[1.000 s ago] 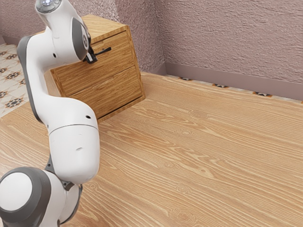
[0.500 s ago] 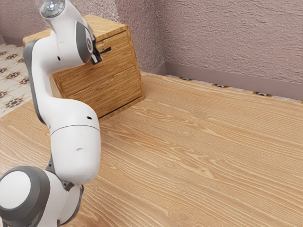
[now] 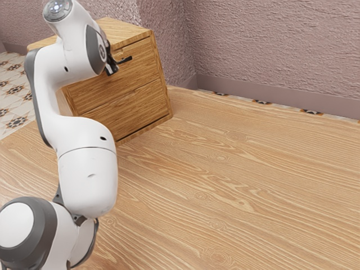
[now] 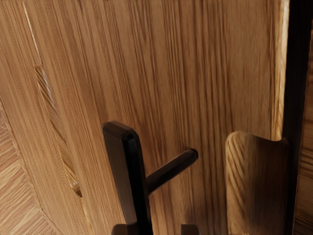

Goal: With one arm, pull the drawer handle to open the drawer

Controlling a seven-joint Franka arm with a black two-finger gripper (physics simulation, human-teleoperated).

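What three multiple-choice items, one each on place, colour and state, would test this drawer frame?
1. Where does the cabinet stand in the exterior view?
A) upper left
B) lower right
C) centre

2. What colour is the drawer handle?
A) white
B) red
C) black

3. How is the lower drawer?
A) pulled fully out
B) flush with the cabinet front
C) lying on the floor

Answers:
1 A, it sits in that corner of the picture.
2 C, it shows dark against the light wood.
3 B, its front lines up with the cabinet's face.
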